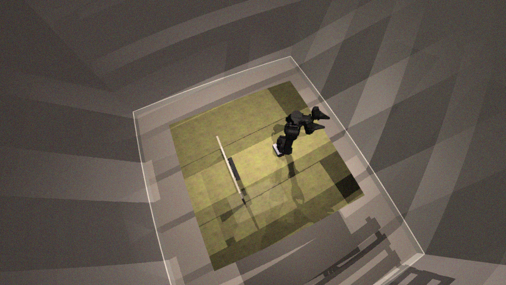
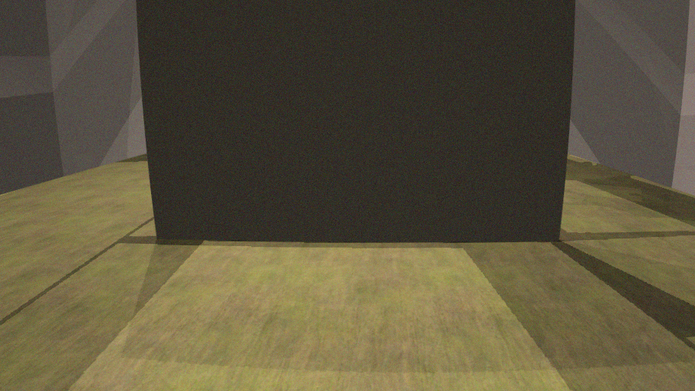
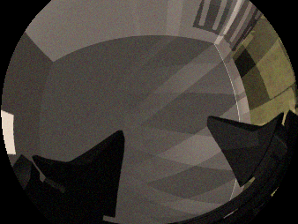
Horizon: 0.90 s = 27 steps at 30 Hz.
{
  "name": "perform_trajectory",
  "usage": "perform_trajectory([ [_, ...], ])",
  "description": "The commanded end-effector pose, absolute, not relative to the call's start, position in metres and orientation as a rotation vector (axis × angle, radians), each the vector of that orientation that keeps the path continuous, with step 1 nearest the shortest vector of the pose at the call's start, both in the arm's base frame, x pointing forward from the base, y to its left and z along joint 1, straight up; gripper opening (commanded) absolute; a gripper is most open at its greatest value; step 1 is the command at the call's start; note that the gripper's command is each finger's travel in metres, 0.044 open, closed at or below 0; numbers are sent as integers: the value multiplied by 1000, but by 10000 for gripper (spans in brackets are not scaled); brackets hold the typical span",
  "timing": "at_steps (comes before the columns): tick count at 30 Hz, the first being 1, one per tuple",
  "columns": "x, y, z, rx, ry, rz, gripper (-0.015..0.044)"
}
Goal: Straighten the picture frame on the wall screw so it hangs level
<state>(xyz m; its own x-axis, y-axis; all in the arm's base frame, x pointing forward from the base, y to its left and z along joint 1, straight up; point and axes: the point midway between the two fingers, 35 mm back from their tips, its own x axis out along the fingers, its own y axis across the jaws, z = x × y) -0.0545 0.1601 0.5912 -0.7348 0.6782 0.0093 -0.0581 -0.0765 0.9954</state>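
Observation:
The upright wall panel [image 1: 222, 150] [image 2: 354, 121] shows as a thin pale edge from above in the top view and as a broad dark face in the exterior view. A short dark bar, which looks like the picture frame [image 1: 234, 169] seen edge-on from above, is against the panel's arm side. Its tilt cannot be told from here. The frame is not visible in the exterior view or the wrist view, and the screw and notched strip are hidden. My black gripper [image 1: 327, 122] [image 3: 166, 125] is open with nothing between its fingers. It points away from the panel, far from the frame.
The arm's base [image 1: 277, 150] stands on the yellow-green surface [image 1: 198, 141] [image 2: 340, 310], across from the panel's frame side. Hard shadows cross the surface. A pale border with a thin bright edge surrounds it. Grey room walls fill most of the wrist view.

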Motion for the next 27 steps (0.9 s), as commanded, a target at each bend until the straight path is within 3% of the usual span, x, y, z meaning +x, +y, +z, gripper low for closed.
perform_trajectory([
  [1,-57,159,591,663,1693,1872,374],
  [6,-105,115,586,466,1835,2090,260],
  [17,-146,-1,566,-54,2183,2470,260],
  [27,-117,-116,533,-612,2286,2772,260],
])
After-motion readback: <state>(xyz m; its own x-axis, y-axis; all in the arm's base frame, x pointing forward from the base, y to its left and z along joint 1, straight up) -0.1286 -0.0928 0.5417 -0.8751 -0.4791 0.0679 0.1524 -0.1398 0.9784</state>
